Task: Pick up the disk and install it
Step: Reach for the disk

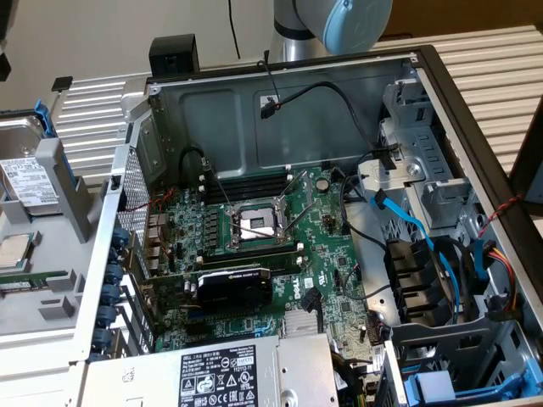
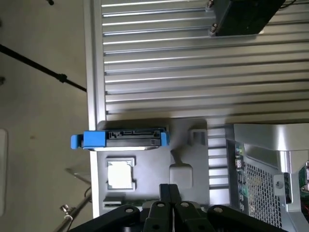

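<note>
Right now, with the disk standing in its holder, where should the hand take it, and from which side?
Probably from above: pinch the disk across its flat faces, midway along the upturned edge. It stands on edge in the grey holder, so that thin edge is what's free, and the blue carrier caps both ends. The hand is shut.

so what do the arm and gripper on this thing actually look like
The arm is a smooth silver-grey tube with a rounded joint closed by a pale blue cap. The gripper is matte black throughout: two slim flat fingers mounted on jointed linkage bars with round pivot bolts.
</note>
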